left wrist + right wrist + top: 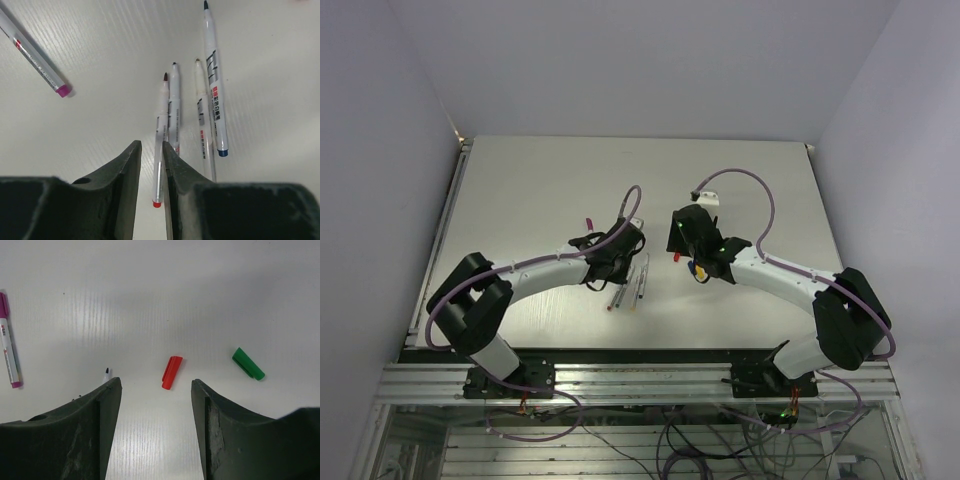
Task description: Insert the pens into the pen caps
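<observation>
In the left wrist view my left gripper (152, 145) is lowered over a row of pens, jaws narrowly open either side of the red-ended pen (161, 130), which lies against the right finger. Beside it lie a dark-tipped pen (174, 102), a pale-tipped pen (202, 117) and the blue-ended pen (214, 95). A magenta-ended pen (37, 57) lies apart at the upper left. My right gripper (156, 382) is part open above the table. The red cap (172, 372) lies just beyond its fingertips, the green cap (248, 363) to the right, and the magenta pen (9, 347) at the left edge.
In the top view both arms meet mid-table, with the pens (632, 285) under the left gripper (620, 278). Small yellow and blue caps (698, 270) lie under the right arm (770, 270). A dark pen tip (106, 374) peeks past the right gripper's left finger.
</observation>
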Robot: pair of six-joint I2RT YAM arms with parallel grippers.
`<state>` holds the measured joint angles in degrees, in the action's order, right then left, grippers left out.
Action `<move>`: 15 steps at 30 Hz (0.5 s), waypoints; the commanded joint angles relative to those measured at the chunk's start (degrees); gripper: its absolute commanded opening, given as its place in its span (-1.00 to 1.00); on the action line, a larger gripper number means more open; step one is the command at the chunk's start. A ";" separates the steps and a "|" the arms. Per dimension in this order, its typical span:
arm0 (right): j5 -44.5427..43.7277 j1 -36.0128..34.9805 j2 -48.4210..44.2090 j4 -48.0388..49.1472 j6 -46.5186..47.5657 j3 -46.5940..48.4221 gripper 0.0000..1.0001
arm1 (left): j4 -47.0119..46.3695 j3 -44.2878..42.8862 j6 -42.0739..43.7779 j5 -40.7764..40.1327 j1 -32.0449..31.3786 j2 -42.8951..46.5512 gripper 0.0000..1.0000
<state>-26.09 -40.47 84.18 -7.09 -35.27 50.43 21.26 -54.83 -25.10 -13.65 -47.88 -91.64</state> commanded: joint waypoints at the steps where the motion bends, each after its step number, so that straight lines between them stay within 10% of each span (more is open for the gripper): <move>1: 0.45 -0.16 -0.51 0.98 -1.01 -0.78 0.16 | 0.91 -1.41 -1.03 1.24 -0.59 1.41 -0.32; 15: 1.80 -0.16 -0.96 1.97 -1.82 -2.21 0.16 | 1.53 -0.11 -1.58 -2.42 -0.73 -1.02 -0.30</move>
<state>-24.77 -40.47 84.09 -6.59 -36.16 48.93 21.93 -54.94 -26.46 -14.52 -48.12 -91.74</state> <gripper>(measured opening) 0.580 0.345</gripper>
